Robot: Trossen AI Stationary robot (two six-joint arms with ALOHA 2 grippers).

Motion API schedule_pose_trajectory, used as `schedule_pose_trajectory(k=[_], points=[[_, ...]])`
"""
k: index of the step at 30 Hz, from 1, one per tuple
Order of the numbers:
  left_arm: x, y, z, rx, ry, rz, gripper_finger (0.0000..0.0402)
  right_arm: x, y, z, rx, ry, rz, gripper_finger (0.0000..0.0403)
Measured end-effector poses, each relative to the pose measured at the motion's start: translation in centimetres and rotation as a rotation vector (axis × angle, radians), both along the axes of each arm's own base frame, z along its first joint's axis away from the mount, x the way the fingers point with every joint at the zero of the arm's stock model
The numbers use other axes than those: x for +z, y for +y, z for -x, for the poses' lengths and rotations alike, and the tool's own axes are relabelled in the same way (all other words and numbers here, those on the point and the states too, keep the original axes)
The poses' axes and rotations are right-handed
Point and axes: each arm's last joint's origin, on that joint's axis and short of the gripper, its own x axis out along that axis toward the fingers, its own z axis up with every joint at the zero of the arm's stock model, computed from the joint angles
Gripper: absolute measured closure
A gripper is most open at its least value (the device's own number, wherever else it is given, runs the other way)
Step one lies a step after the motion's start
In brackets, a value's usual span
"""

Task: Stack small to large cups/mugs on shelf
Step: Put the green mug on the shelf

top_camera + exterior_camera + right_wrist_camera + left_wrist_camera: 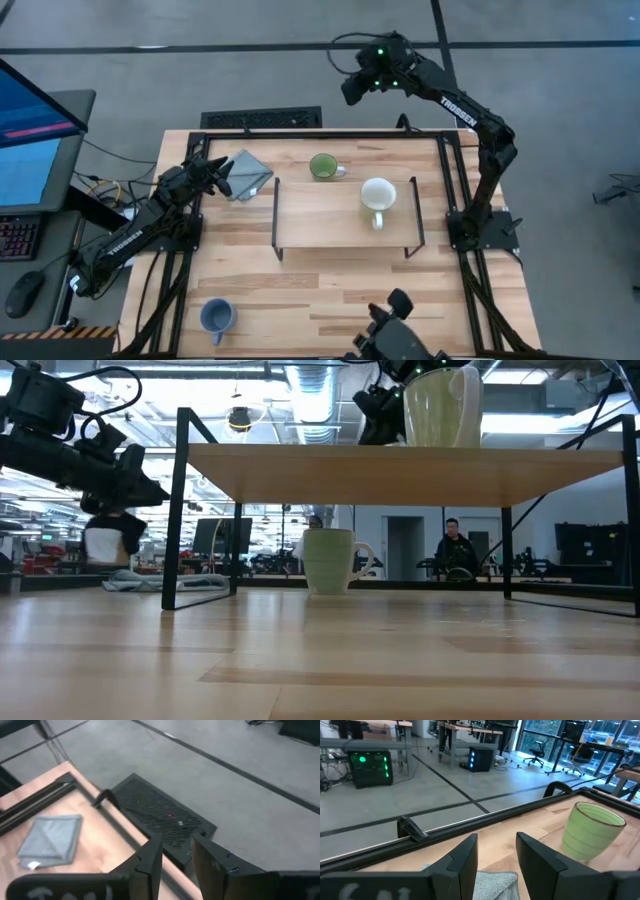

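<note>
While hovering over the folded grey cloth (248, 174) with released left claw (222, 176), at rest and not reaching for the rigid, glazed, breakable green ceramic mug (324, 166).

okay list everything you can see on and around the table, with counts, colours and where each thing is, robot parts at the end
cream-white mug: one, on top of the shelf, right part.
green mug: one, on the tabletop just beyond the shelf's far edge.
blue mug: one, near-left corner of the table.
shelf: one, light wood on black wire legs, table centre.
grey cloth: one, folded, far-left of the table.
person: one, dark clothes, in the room beyond.
left gripper: dark, fingers open, well above the table, near the cloth.
right gripper: dark, fingers open, raised beyond the table's far edge.
</note>
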Motion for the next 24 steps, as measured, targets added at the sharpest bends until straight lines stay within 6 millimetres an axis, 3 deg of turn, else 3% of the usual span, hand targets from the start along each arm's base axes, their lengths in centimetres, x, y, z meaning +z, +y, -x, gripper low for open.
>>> schedule_pose_trajectory(k=[14, 24], points=[[0.0, 0.0, 0.0, 0.003, -0.003, 0.003, 0.0277, 0.0, 2.9, -2.4, 0.094, -0.001, 0.014, 0.0280], [0.0, 0.0, 0.0, 0.003, -0.001, 0.017, 0.0277, -2.2, 3.9, -3.6, 0.127, 0.062, -0.042, 0.0280]])
